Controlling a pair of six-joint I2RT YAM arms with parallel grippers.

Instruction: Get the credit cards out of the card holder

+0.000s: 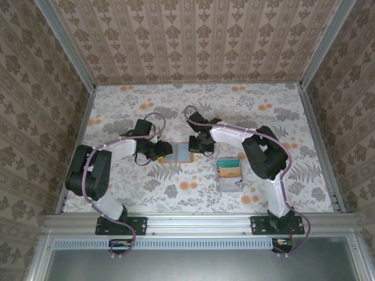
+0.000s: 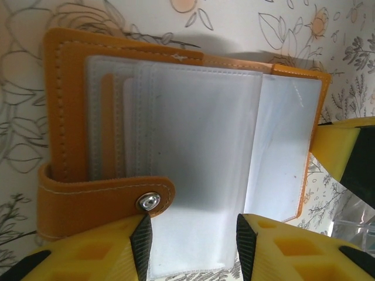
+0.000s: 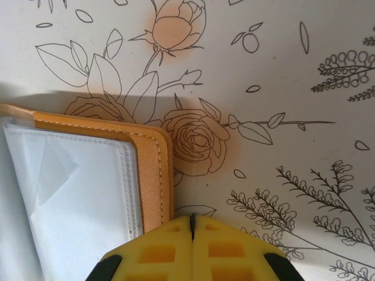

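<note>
From above, the card holder (image 1: 177,152) lies open and flat on the floral table (image 1: 176,105), near the middle, with the two arms reaching in from either side. The left gripper (image 1: 159,151) sits at its left edge and the right gripper (image 1: 198,147) at its right edge. A grey tray (image 1: 229,187) holding teal and yellow cards stands near the right arm, apart from the holder. At this scale the jaws cannot be read. In the left wrist view the card holder (image 2: 70,105) shows its orange stitched cover spread open, with a stack of clear plastic sleeves (image 2: 199,158) fanned across it. A narrow tan-orange card (image 2: 107,126) edge shows through the sleeves near the left border, tucked inside. An orange strap (image 2: 88,205) with a metal snap (image 2: 149,202) folds across the lower left corner. The left gripper (image 2: 188,234) has its yellow fingers (image 2: 140,243) parted, straddling the lower edge of one sleeve; whether the pads touch it I cannot tell. A yellow part of the right gripper (image 2: 337,146) rests just beside the holder's right edge. In the right wrist view the right gripper (image 3: 192,221) is clenched, its fingers pressed together with nothing between them, just beside the corner of the card holder (image 3: 157,170), whose sleeves (image 3: 76,187) lie flat.
</note>
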